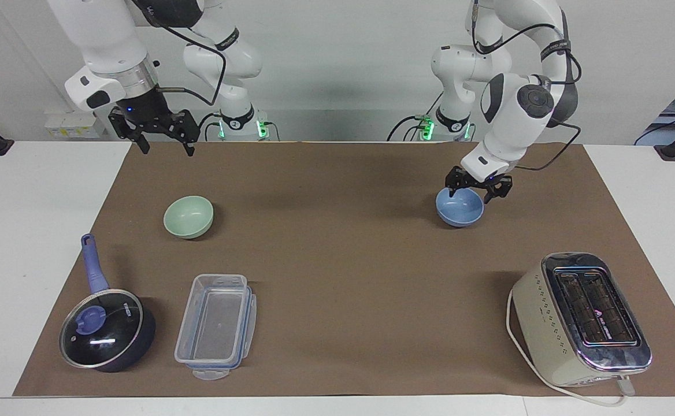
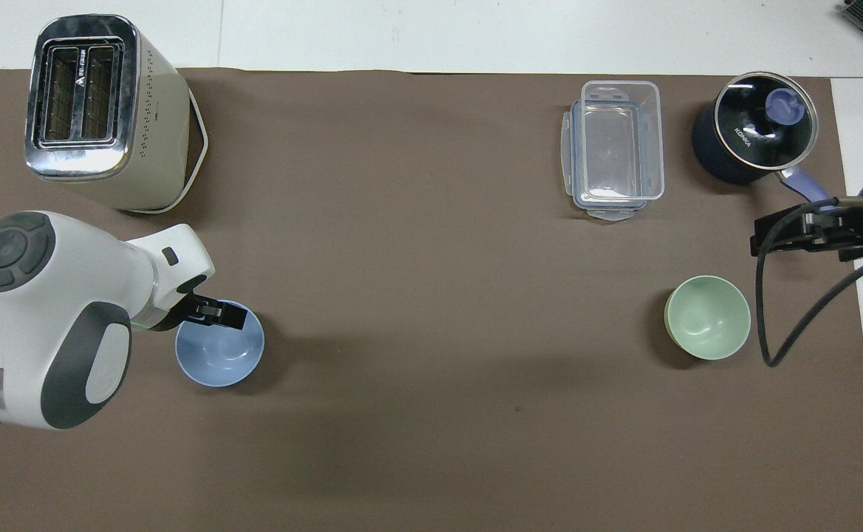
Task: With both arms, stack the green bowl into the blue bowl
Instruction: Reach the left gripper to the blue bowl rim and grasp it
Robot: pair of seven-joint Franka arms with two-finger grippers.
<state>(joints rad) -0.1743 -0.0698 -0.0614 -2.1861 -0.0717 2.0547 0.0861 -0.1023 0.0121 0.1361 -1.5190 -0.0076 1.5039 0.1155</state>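
The green bowl sits on the brown mat toward the right arm's end of the tabletop, well apart from the blue bowl, which sits toward the left arm's end. Both look like light, stiff, smooth bowls, probably slippery on the curved wall, so I'd take either one by the rim, one finger inside and one outside.

The left hand is still some way above the blue bowl, with its fingers spread and nothing pinched yet. The right hand hangs high above the green bowl's end of the tabletop, also spread and holding nothing; that arm waits.

Farther from the robots than the green bowl are a lidded saucepan with a blue handle and a clear plastic box. A toaster stands farther out than the blue bowl. The mat between the two bowls is bare, so I'd expect nothing to block the carry.
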